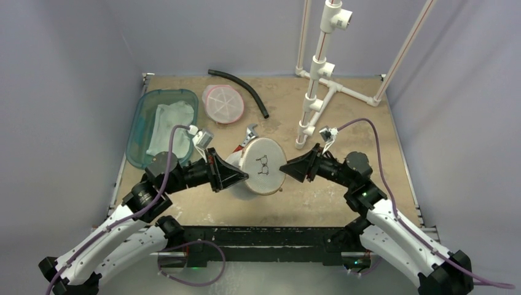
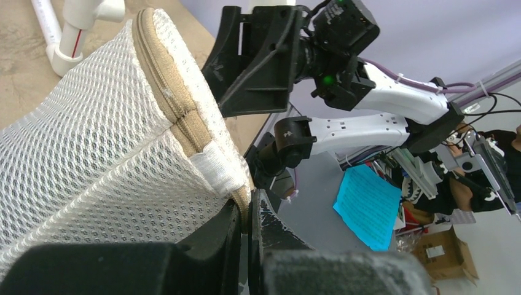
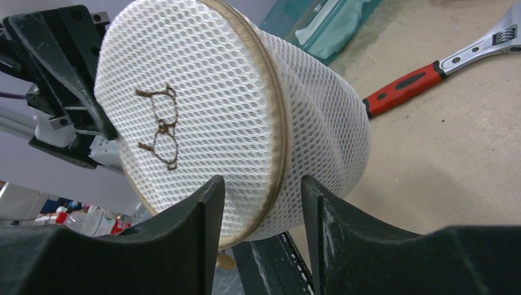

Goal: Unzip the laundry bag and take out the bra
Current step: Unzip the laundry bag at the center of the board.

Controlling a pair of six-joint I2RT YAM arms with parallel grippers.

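The laundry bag (image 1: 261, 169) is a round white mesh drum with a tan zipper (image 3: 279, 123) round its rim and a brown glasses motif on its face. It hangs tilted between the two grippers. My left gripper (image 2: 250, 212) is shut on the tan zipper seam beside a white fabric tab (image 2: 218, 169). My right gripper (image 3: 262, 184) is open, one finger on each side of the bag's lower zipper rim, with gaps showing. A small tan tab (image 3: 224, 261) hangs under the rim. The bra is hidden.
A red-handled wrench (image 3: 430, 77) lies on the table behind the bag. At the back left stand a teal tub (image 1: 140, 123) with white cloth and a pink-rimmed round container (image 1: 223, 103). A black hose (image 1: 239, 89) and a white pipe stand (image 1: 319, 80) are at the back.
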